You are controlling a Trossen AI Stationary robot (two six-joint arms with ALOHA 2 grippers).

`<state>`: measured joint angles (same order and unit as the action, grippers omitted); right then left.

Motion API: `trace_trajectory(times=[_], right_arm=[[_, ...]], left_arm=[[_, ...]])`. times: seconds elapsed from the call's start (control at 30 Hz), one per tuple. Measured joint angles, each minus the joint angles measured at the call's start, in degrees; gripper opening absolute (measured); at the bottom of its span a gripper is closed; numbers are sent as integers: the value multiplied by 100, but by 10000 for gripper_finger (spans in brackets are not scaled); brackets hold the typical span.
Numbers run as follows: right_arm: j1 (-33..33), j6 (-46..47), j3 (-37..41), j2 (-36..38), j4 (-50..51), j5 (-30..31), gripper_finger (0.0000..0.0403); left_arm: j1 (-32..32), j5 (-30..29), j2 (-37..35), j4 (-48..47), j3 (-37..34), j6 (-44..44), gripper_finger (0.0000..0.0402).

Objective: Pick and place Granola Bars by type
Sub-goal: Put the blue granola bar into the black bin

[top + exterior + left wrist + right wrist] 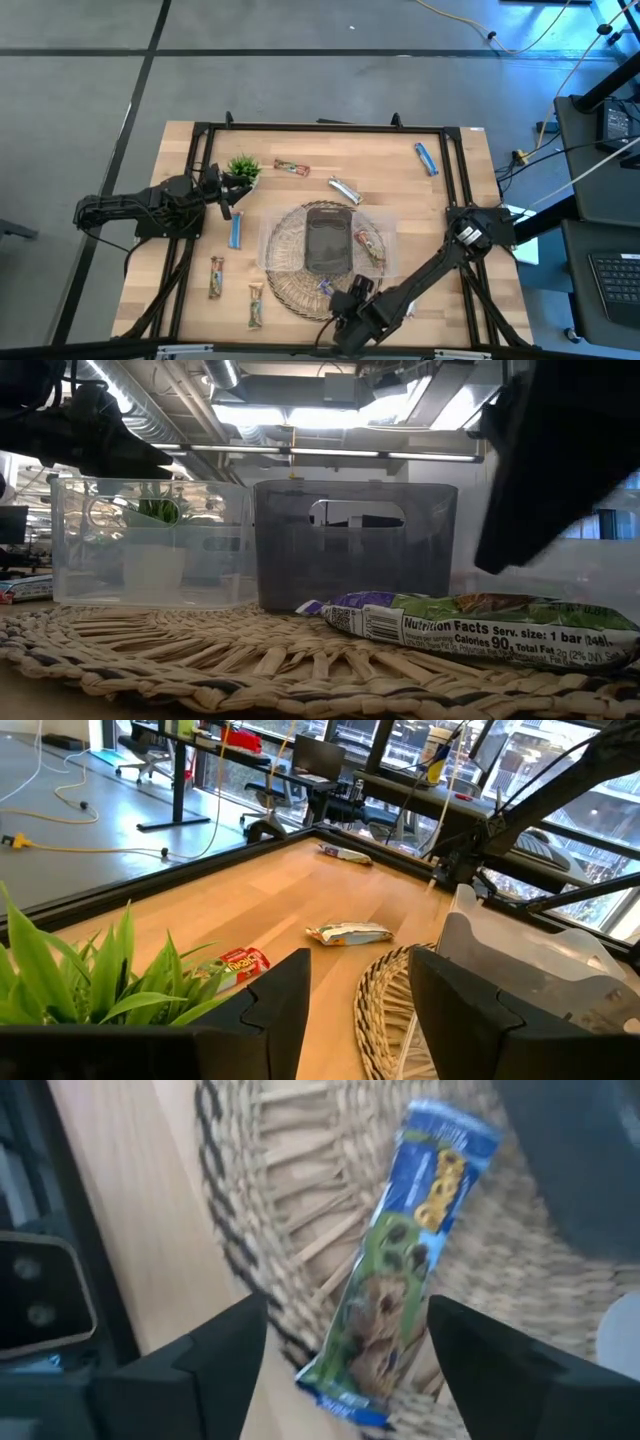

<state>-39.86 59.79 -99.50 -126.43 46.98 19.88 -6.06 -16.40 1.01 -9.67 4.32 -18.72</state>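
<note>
A granola bar in a blue, purple and green wrapper [395, 1270] lies flat on the near rim of the round woven mat [290, 290]; the low view shows the same bar [480, 625]. My right gripper [345, 1320] hangs open just above it, a finger on either side, touching nothing. Loose on the wood lie other granola bars: red [291, 168], silver [344, 189], two blue [427, 158] [236, 231] and two tan [216, 277] [256, 305]. At the table's left my left gripper [360, 1020] waits open beside the plant [243, 167].
On the mat stand a dark grey bin [355, 545] and two clear bins, one on each side of it; a bar [368, 245] lies in the clear bin on the right. A black frame [455, 170] borders the table. Bare wood lies right of the mat.
</note>
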Motion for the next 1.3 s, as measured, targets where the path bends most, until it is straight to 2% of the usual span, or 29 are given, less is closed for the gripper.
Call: trace_trajectory(times=[0.17, 0.43, 0.67, 0.9, 1.3], right_arm=[[0, 146, 0, 0, 59, -3, 280], [44, 102, 0, -36, 119, 134, 256], [59, 154, 2, -191, 97, -182, 239], [101, 293, 2, -195, 225, -188, 215], [122, 458, 399, -177, -252, -556, 180]], left_arm=[[1, 0, -1, 0, 0, 0, 162], [0, 0, 0, 0, 0, 0, 164], [0, 0, 0, -1, 0, -1, 162], [2, 0, -1, 0, 0, 0, 164], [0, 0, 1, 0, 0, -4, 164]])
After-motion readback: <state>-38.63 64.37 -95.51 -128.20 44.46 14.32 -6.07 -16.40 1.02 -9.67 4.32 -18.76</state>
